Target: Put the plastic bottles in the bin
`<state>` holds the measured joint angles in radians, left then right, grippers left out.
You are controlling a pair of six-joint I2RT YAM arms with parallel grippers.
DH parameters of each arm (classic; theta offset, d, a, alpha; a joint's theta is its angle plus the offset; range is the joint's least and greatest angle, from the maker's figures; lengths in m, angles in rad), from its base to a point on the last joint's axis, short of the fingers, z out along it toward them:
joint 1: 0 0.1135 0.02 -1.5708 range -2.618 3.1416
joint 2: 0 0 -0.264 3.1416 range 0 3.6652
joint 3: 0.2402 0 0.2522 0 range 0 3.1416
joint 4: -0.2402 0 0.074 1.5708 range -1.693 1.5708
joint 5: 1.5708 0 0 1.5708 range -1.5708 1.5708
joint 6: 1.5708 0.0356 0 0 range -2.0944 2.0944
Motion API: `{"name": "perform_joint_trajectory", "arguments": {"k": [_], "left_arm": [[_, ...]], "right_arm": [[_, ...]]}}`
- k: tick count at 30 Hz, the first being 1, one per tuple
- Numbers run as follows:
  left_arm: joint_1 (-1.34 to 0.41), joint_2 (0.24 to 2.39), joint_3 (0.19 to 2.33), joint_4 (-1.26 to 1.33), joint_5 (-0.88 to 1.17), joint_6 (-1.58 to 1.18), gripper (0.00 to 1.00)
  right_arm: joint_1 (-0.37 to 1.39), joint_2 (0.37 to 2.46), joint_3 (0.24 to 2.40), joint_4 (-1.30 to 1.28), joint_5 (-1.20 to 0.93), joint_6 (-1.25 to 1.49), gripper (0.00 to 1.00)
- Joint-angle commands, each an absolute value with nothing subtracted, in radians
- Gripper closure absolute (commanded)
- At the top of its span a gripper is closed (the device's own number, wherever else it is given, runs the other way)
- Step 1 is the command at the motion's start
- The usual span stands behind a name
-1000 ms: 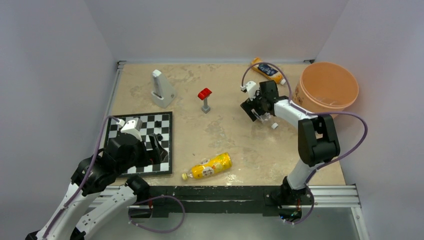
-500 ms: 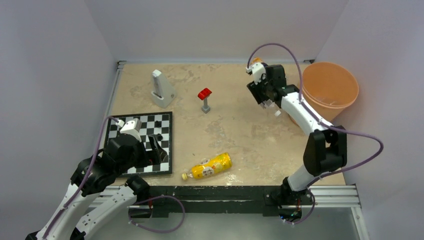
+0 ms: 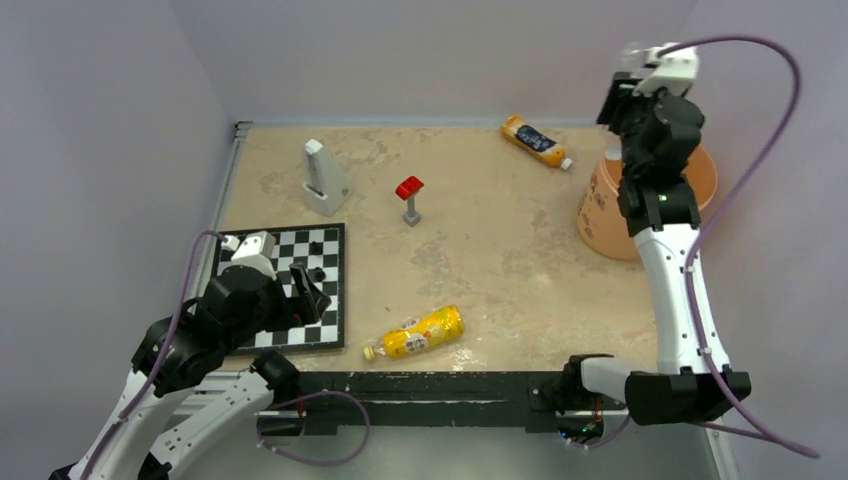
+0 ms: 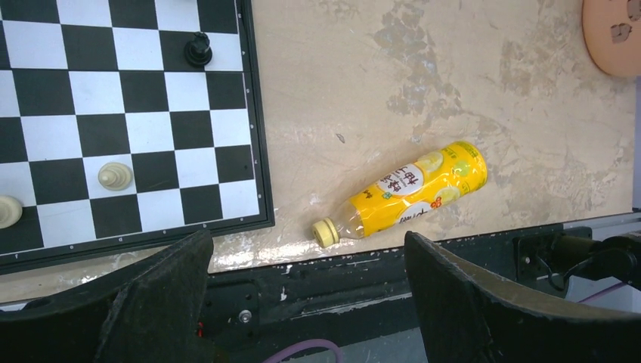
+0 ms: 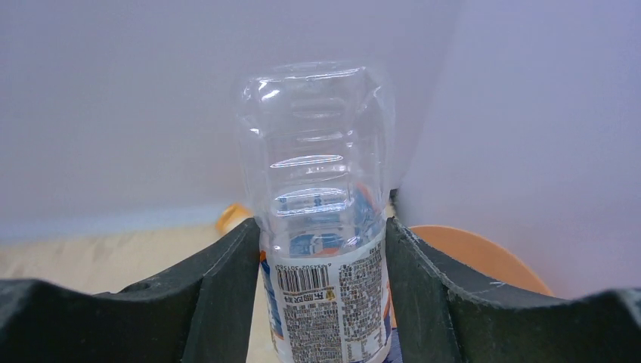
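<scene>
Up in the far right corner the right claw point(image 5: 321, 246) is raised well above the surface point(image 3: 480, 250), its two fingers clamped on a clear plastic bottle point(image 5: 314, 174). They press on either side of the labelled part, and the ribbed, bare end sticks out past the fingertips. Below it stands the bin point(image 3: 600, 215), close to the right wall. From the overhead view the right arm crosses in front of the bin and hides a good part of its mouth, so I cannot tell what lies inside.

Two more bottles lie on their sides. An orange bottle point(image 3: 535, 141) lies along the back edge, just left of the bin and apart from it. A yellow bottle point(image 4: 412, 189) rests near the front rail, its cap pointing towards the chessboard point(image 4: 143, 83); open surface lies between it and the bin.

The left claw point(image 4: 302, 253) hangs over the near left corner with its fingers spread wide and nothing between them, the yellow bottle in its sights. On the board sit a black rook point(image 4: 199, 48) and a cream pawn point(image 4: 115, 175). Further back, a white wedge-shaped device point(image 3: 322, 180) and a red-topped stand point(image 3: 410, 198) stand upright, well clear of both bottles.
</scene>
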<state>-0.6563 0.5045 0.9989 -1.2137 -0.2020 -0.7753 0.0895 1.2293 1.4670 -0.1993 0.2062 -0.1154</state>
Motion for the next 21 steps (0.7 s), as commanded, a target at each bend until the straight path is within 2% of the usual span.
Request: {"name": "perform_joint_trajectory", "arguments": {"k": [1, 6, 7, 10, 11, 18, 21], "left_arm": [[-0.660, 0.467, 1.041, -1.216, -0.258, -0.785, 0.00], [-0.660, 0.414, 1.049, -1.217, -0.282, -0.792, 0.00], [-0.660, 0.412, 1.053, -1.223, -0.284, -0.787, 0.00], [-0.660, 0.427, 1.073, -1.268, -0.289, -0.772, 0.00], [-0.661, 0.435, 1.080, -1.287, -0.292, -0.769, 0.00], [-0.660, 0.452, 1.094, -1.314, -0.252, -0.716, 0.00], [-0.660, 0.459, 1.087, -1.306, -0.247, -0.709, 0.00]], "right_arm": [[-0.021, 1.223, 1.456, -0.016, 0.435, 0.055, 0.49], [-0.062, 1.263, 1.380, 0.088, 0.571, 0.025, 0.46], [-0.068, 1.276, 1.360, 0.099, 0.610, 0.026, 0.40], [-0.083, 1.301, 1.292, 0.147, 0.669, 0.033, 0.06], [-0.084, 1.310, 1.289, 0.134, 0.679, 0.042, 0.02], [-0.080, 1.213, 1.266, 0.082, 0.605, 0.072, 0.01], [-0.017, 1.184, 1.311, 0.008, 0.607, 0.025, 0.01]]}}
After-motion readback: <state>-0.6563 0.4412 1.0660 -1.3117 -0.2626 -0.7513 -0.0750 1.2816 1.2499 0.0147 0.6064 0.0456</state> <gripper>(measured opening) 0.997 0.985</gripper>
